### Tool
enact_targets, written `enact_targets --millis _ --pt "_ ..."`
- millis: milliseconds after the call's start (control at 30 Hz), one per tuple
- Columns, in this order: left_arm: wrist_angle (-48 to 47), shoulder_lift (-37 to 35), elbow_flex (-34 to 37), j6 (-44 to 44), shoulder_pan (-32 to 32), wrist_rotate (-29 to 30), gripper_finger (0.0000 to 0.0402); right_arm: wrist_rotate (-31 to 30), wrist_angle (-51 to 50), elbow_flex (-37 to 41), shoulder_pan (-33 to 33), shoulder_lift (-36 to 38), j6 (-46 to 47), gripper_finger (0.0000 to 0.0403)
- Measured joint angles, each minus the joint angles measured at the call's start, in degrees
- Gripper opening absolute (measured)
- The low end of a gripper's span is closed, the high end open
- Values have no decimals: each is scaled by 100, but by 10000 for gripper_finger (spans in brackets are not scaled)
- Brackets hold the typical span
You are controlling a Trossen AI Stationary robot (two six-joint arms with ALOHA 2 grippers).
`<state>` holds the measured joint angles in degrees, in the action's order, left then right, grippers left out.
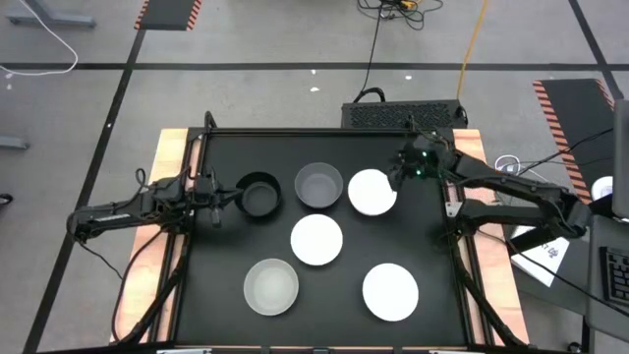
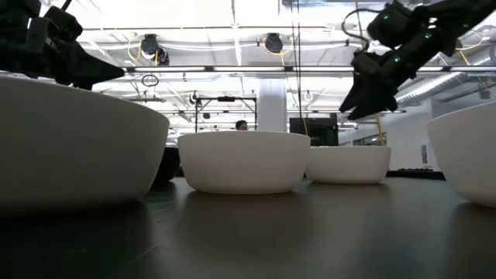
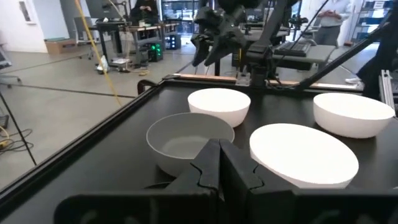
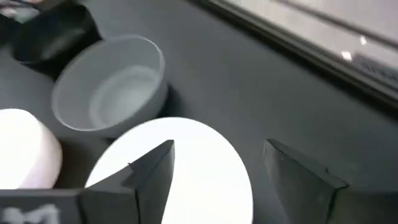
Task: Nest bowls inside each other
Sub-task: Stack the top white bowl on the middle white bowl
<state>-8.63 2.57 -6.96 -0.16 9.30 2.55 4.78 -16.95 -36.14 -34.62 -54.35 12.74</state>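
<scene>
Six small bowls stand upright on their bases on the black table. The black bowl (image 1: 259,194), grey bowl (image 1: 318,185) and one white bowl (image 1: 371,192) form the far row. Another white bowl (image 1: 316,239) sits mid-table, with the translucent bowl (image 1: 270,286) and a third white bowl (image 1: 390,291) nearer. My left gripper (image 1: 226,195) (image 3: 219,165) is shut, just left of the black bowl and raised (image 2: 105,74). My right gripper (image 1: 396,177) (image 4: 224,171) is open, hovering over the far white bowl's (image 4: 186,162) right rim and clear of it (image 2: 360,101).
The table has a raised black rim (image 1: 295,133), with wooden boards outside it on both sides (image 1: 167,147). A black box (image 1: 403,113) lies beyond the far edge. Bare tabletop shows between the bowls and along the near left (image 1: 211,285).
</scene>
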Motion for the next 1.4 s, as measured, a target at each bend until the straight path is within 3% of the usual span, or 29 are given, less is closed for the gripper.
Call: enact_targets --millis 333,567,1400 --pt "-13 0 0 28 0 -13 8 173 -987 -223 -394 -607 11 241" --pt "-14 0 0 46 0 -15 8 634 -997 -227 -519 -951 13 240" --pt "-21 0 0 42 0 -15 8 590 -777 -227 -521 -1988 -143 231"
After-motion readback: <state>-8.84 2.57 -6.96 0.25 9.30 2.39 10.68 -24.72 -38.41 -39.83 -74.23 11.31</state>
